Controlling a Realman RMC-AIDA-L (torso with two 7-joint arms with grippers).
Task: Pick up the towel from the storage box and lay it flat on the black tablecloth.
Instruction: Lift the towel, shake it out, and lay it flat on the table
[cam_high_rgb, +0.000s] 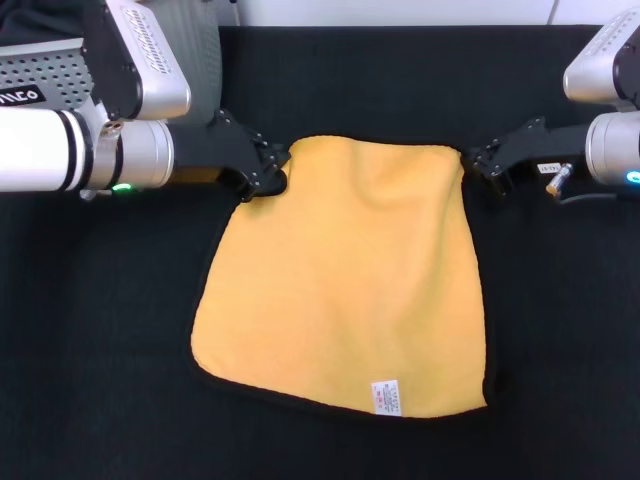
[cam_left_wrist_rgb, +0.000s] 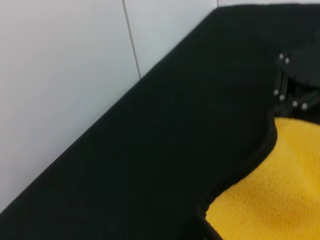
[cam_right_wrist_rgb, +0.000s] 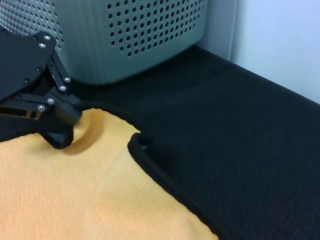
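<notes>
Towel (cam_high_rgb: 345, 275): yellow-orange with thin black trim, spread out on the black tablecloth (cam_high_rgb: 90, 330); landmark for everything below.
Care label (cam_high_rgb: 387, 397): small, white, on the towel's near edge, toward the robot's right.
Towel near corners: lying on the cloth, both apart from the grippers.
Towel far edge: sagging slightly between its two corners, as seen in the left wrist view.
Left gripper (cam_high_rgb: 268, 172): at the towel's far left corner, black fingers closed together on the fabric, which is puckered there.
Right gripper (cam_high_rgb: 484, 160): at the towel's far right corner, fingers pinched on the fabric.
Storage box (cam_high_rgb: 45, 70): light grey, perforated walls, beyond the towel's far left corner, behind the left arm.
</notes>
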